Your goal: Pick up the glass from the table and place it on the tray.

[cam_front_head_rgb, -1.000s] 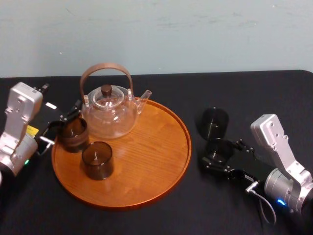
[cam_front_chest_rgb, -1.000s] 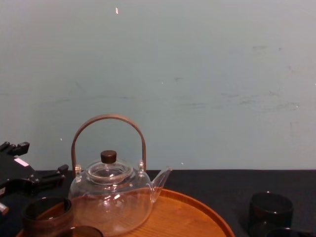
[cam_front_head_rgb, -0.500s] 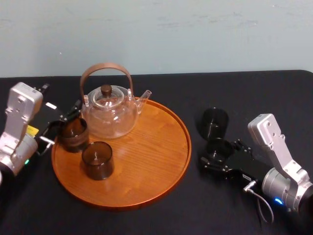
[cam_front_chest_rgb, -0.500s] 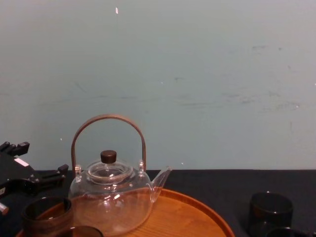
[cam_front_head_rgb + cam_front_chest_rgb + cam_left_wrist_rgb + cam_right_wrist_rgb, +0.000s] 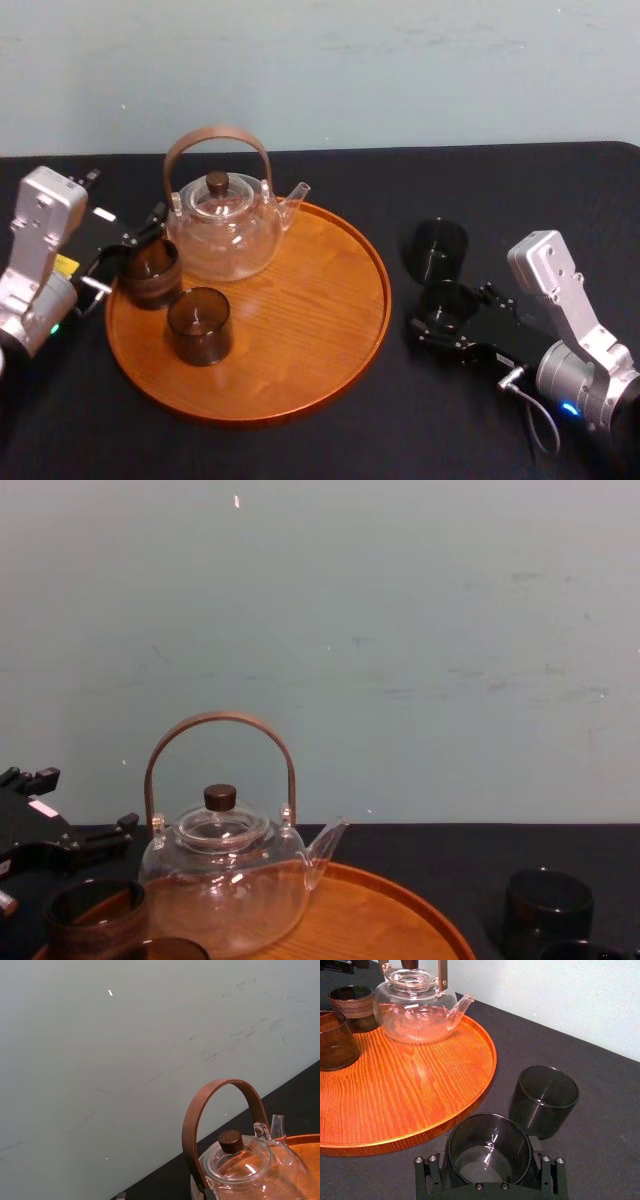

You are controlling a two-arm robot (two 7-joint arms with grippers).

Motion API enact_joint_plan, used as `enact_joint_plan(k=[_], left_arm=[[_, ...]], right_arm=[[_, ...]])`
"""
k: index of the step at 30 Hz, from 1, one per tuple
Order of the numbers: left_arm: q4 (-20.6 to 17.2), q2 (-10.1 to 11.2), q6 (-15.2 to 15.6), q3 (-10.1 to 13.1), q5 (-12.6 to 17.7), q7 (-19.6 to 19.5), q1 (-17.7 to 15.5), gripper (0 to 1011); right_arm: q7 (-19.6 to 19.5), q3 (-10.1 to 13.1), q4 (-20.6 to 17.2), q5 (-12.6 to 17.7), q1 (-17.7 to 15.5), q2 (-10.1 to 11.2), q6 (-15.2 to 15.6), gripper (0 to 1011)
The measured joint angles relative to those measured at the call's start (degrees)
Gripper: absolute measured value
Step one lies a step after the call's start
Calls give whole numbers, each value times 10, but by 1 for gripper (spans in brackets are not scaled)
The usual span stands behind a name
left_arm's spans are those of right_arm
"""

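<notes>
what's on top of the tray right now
The tray carries the clear teapot at its back and one glass in front of that. A second glass is at its left rim, by the left gripper; whether it rests on the wood cannot be told.

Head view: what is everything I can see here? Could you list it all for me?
Tray: one, orange-brown wood, on the table, left of centre.
Teapot: one, clear glass with brown handle, at the tray's back.
Left glass: one, smoky brown, at the tray's left edge.
Front glass: one, smoky brown, on the tray, nearer the robot.
Far glass: one, dark, standing free on the table right of the tray.
Near glass: one, dark, on the table just in front of the far glass.
Table: one, black.
Left gripper: black, by the left glass.
Right gripper: black, open around the near glass.
</notes>
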Motion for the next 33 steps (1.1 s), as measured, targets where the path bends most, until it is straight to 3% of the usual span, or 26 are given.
enact_joint_plan(k=[26,33], left_arm=[[0,0,0,0,0,0,0,1001],[0,0,0,0,0,0,0,1002]], right_arm=[[-1,0,-1,1,0,0,-1,1002],[-1,0,-1,1,0,0,-1,911]])
